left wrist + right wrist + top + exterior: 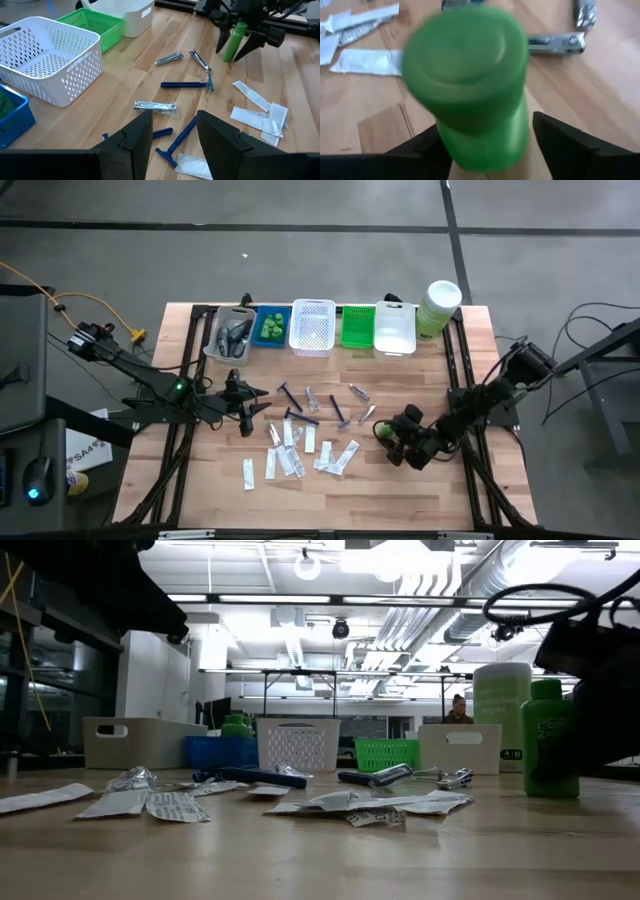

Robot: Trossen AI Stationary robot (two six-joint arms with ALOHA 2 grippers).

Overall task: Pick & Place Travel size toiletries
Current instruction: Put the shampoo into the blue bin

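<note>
A small green round bottle (383, 430) (548, 740) stands upright on its base on the wooden table, right of centre. My right gripper (389, 437) (235, 51) is open, slanting down from the right, with one finger on each side of the bottle (470, 85). Blue razors (186, 85), flat white sachets (290, 455) (260, 107), silvery clippers (168, 59) and a silvery tube (155, 105) lie flat mid-table. My left gripper (258, 402) (172, 135) hangs open above the table's left part, with nothing between its fingers. My right gripper has a finger on each side of the green bottle's lower body (485, 140). A gap shows between one finger (560, 145) and the bottle. Whether the other finger (422, 147) touches it, I cannot tell. The bottle stands upright on the table.
A row of baskets runs along the far edge: clear (230, 335), blue (270, 327), white lattice (312, 327), green (357, 327) and plain white (395, 328). A pale-green canister (438, 308) stands at the far right. Bare wood lies along the near edge.
</note>
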